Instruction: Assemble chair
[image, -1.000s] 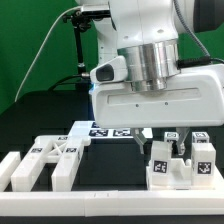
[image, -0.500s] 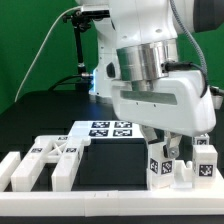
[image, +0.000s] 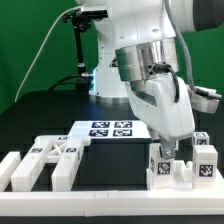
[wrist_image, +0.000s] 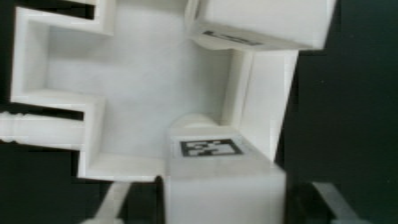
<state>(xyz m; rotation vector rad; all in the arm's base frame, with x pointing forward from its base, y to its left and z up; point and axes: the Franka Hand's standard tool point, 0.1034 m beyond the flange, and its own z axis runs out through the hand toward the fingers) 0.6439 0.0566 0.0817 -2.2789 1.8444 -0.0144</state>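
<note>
We are watching the arm (image: 150, 60) leaning slightly over the black desk (image: 40, 115), with the marker board (image: 108, 128) lying flat behind the work. The chair is lying in loose parts: a left group (image: 50, 162) and a right group (image: 185, 165), where the hand (image: 168, 148) is reaching down. A tagged bar (wrist_image: 217, 165) is sitting right under it, and the hand is clamping it. We are judging this a grasp; next, the bar needs releasing.

Bare table (image: 112, 168) lies open between the left chair bars (image: 48, 160) and right chair blocks (image: 160, 172), which the arm (image: 165, 95) overhangs.
</note>
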